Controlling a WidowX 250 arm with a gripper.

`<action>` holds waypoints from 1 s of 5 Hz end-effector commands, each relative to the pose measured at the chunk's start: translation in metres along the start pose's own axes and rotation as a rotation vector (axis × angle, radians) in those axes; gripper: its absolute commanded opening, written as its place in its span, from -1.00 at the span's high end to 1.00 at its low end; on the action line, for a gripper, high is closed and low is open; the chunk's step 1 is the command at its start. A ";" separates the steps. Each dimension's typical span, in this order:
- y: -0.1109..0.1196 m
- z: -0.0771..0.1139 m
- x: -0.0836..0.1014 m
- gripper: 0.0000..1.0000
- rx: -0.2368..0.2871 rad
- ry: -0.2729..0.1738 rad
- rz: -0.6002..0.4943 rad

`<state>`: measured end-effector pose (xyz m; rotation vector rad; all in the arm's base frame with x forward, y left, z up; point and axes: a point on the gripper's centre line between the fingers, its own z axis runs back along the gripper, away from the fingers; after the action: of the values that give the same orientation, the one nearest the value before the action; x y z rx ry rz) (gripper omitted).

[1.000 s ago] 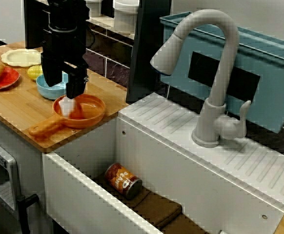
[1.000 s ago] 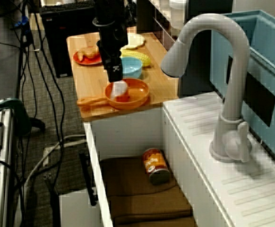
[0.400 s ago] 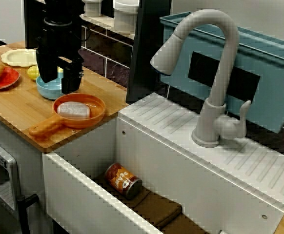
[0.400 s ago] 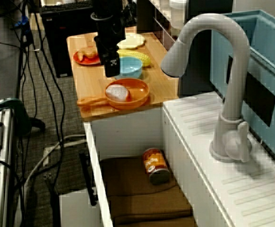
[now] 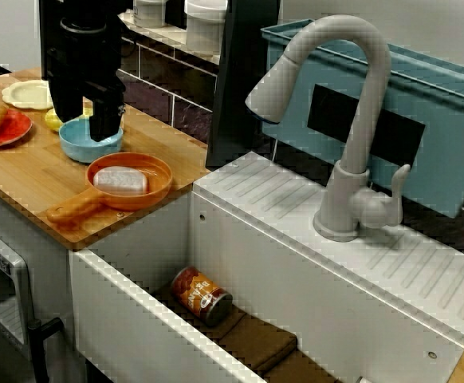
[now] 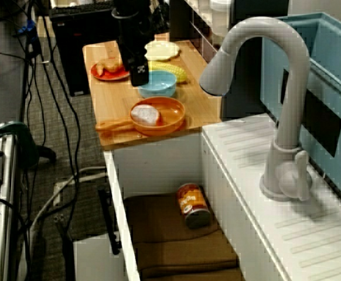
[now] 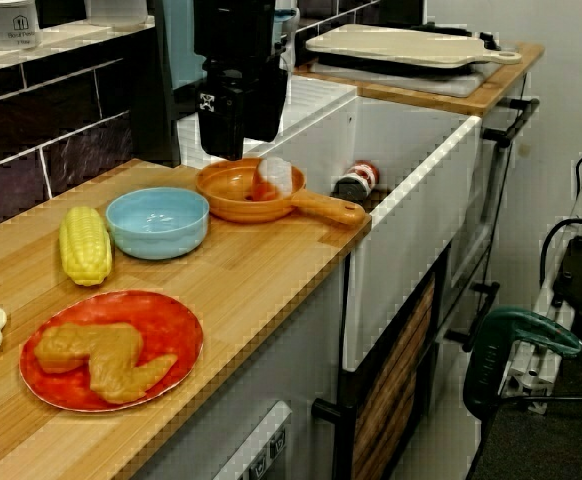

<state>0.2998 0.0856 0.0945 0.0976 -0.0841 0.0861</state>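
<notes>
White rounded block [image 5: 121,179] lies flat inside the orange plastic frying pan [image 5: 157,171] at the near edge of the light wooden counter [image 5: 25,171], just beside the sink wall. A second ago this block stood on end in the pan, pinched between the fingers of the black gripper [image 5: 87,128]; by the next frame it has been let go and has tipped onto its side, and it has not shifted since. The gripper has meanwhile risen out of the pan and drawn back. In the view across the sink it now hangs above the pale blue bowl [image 5: 79,148], which stands just behind the pan. Its jaws stand apart with nothing between them, and the bowl's rim shows through the gap. The block is thus below the gripper and towards the counter's edge, clear of both fingers. The view from the counter's end shows the same: the gripper [image 7: 241,145] hovers above the pan's far rim, with the block [image 7: 274,178] lower and beside it. The pan's handle points along the counter edge.
</notes>
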 end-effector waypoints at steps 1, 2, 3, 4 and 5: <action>0.028 0.020 0.008 -1.00 0.028 -0.038 0.074; 0.035 0.019 0.009 -1.00 0.040 -0.038 0.096; 0.041 0.016 0.010 -1.00 0.052 -0.034 0.131; 0.047 0.011 0.011 -1.00 0.052 -0.029 0.183; 0.053 0.007 0.009 -1.00 0.053 -0.039 0.310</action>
<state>0.3073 0.1310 0.0907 0.1296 -0.0953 0.3838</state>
